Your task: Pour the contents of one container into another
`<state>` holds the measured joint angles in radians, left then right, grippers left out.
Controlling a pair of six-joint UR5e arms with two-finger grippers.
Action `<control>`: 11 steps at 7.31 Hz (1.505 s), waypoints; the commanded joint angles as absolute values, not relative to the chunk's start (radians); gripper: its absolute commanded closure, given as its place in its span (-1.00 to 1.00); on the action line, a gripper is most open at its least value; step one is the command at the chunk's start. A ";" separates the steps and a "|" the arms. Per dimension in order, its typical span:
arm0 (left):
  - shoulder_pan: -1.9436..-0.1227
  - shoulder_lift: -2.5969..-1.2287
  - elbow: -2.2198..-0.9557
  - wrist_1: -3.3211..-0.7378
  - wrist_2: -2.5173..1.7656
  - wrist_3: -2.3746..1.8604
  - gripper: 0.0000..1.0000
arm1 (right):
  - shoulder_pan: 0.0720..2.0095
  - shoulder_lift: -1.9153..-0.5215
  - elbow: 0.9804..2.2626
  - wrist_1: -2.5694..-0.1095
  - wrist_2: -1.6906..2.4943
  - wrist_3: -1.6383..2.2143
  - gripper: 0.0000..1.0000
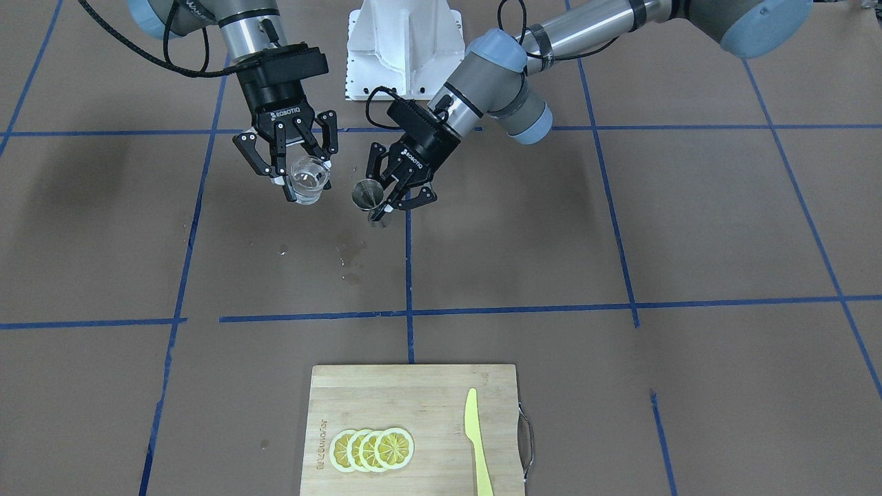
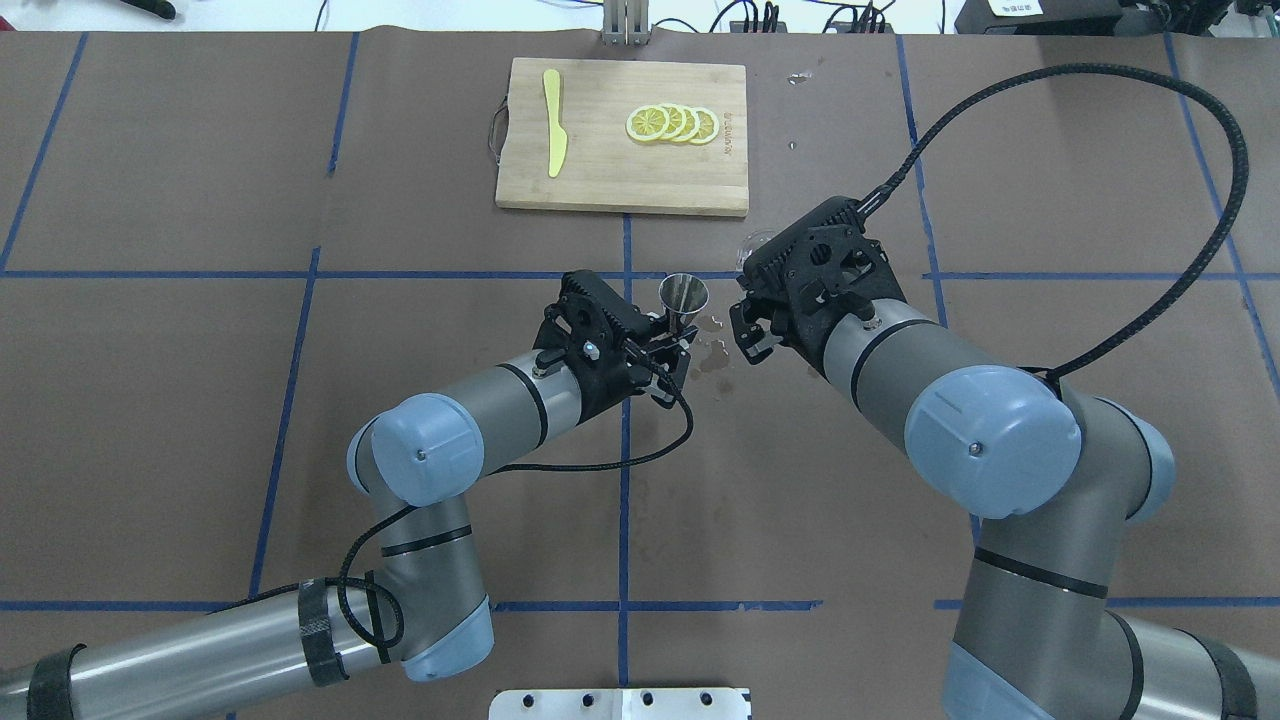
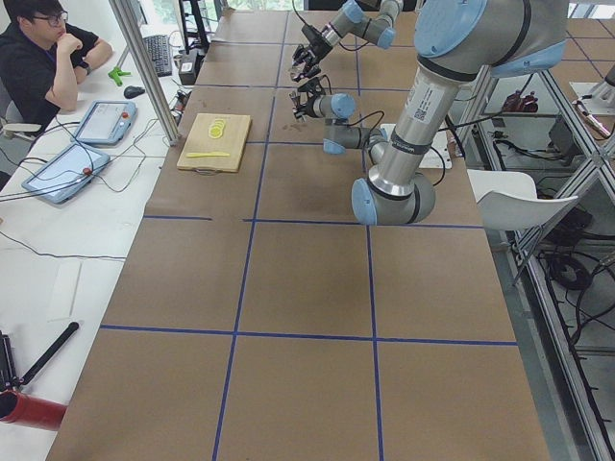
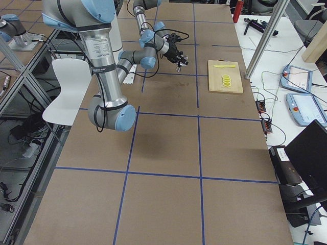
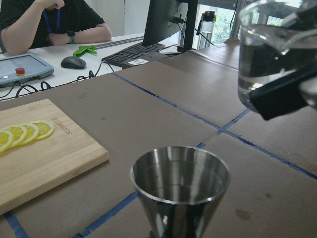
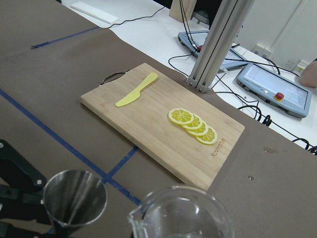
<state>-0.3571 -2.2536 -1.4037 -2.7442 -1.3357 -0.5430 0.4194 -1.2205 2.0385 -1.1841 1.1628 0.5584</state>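
Right hand is closed on the glass beaker, which holds water. Left hand clamps the steel jigger, whose mouth sits just beside and below the right hand. Recommendation: centre the spout over the jigger and tilt slowly. Wet spots on the table suggest a spillage risk.

Silver-grey tubes on the left arm and right arm, with pale blue caps on the joints. Black braided cables loop alongside. Left hand and right hand are both black, with linked fingers and white ROBOTIQ lettering. The base is white.
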 commanded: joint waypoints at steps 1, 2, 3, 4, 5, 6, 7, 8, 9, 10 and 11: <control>-0.351 -2.263 -1.398 -2.743 -1.336 -0.543 1.00 | 0.419 -1.210 2.014 -1.184 1.163 0.558 1.00; -0.351 -2.269 -1.390 -2.743 -1.336 -0.543 1.00 | 0.419 -1.200 1.999 -1.186 1.164 0.557 1.00; -0.351 -2.269 -1.390 -2.743 -1.336 -0.543 1.00 | 0.419 -1.186 1.994 -1.189 1.166 0.557 1.00; -0.351 -2.269 -1.390 -2.743 -1.336 -0.543 1.00 | 0.419 -1.152 1.994 -1.251 1.166 0.531 1.00; -0.351 -2.269 -1.390 -2.744 -1.336 -0.543 1.00 | 0.419 -1.134 1.996 -1.284 1.164 0.479 1.00; -0.351 -2.269 -1.390 -2.744 -1.336 -0.543 1.00 | 0.419 -1.135 1.996 -1.287 1.164 0.450 1.00; -0.351 -2.269 -1.390 -2.744 -1.336 -0.543 1.00 | 0.419 -1.135 1.996 -1.295 1.163 0.392 1.00; -0.351 -2.267 -1.390 -2.744 -1.338 -0.543 1.00 | 0.419 -1.135 1.994 -1.298 1.152 0.373 1.00; -0.351 -2.267 -1.390 -2.744 -1.336 -0.543 1.00 | 0.419 -1.134 1.996 -1.314 1.135 0.355 1.00; -0.351 -2.269 -1.391 -2.744 -1.338 -0.543 1.00 | 0.417 -1.126 1.996 -1.316 1.128 0.322 1.00; -0.351 -2.267 -1.393 -2.744 -1.338 -0.543 1.00 | 0.419 -1.126 1.994 -1.318 1.124 0.292 1.00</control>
<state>-0.3513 -2.2679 -1.3912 -2.7443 -1.3372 -0.5430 0.4181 -1.1287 1.9953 -1.3135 1.1320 0.3299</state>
